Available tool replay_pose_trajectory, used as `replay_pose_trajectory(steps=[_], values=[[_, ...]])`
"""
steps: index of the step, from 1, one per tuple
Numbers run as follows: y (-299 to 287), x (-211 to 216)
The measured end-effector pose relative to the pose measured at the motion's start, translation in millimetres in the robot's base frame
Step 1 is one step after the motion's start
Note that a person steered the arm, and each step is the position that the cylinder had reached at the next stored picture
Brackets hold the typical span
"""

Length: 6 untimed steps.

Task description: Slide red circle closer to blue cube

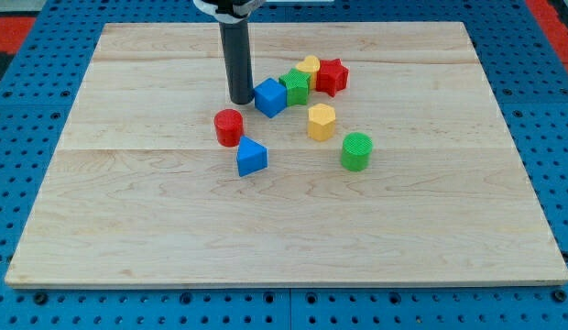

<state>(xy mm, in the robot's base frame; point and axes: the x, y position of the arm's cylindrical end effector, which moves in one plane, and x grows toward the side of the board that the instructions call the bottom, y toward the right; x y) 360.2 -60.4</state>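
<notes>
The red circle [229,126] is a short red cylinder standing left of the board's middle. The blue cube [270,97] sits up and to the right of it, a small gap apart. My tip [241,100] rests on the board just left of the blue cube and just above the red circle, close to both. The dark rod rises from it to the view's top.
A blue triangular block [251,157] lies just below the red circle. A green star [295,86], a yellow block [309,66] and a red star [332,76] cluster right of the blue cube. A yellow hexagon [322,121] and a green cylinder [356,151] sit lower right.
</notes>
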Motion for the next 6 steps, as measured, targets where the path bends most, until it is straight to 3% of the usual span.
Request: replay_pose_trajectory(steps=[4,6], values=[[-32.1,4.9],[-56.2,58.3]])
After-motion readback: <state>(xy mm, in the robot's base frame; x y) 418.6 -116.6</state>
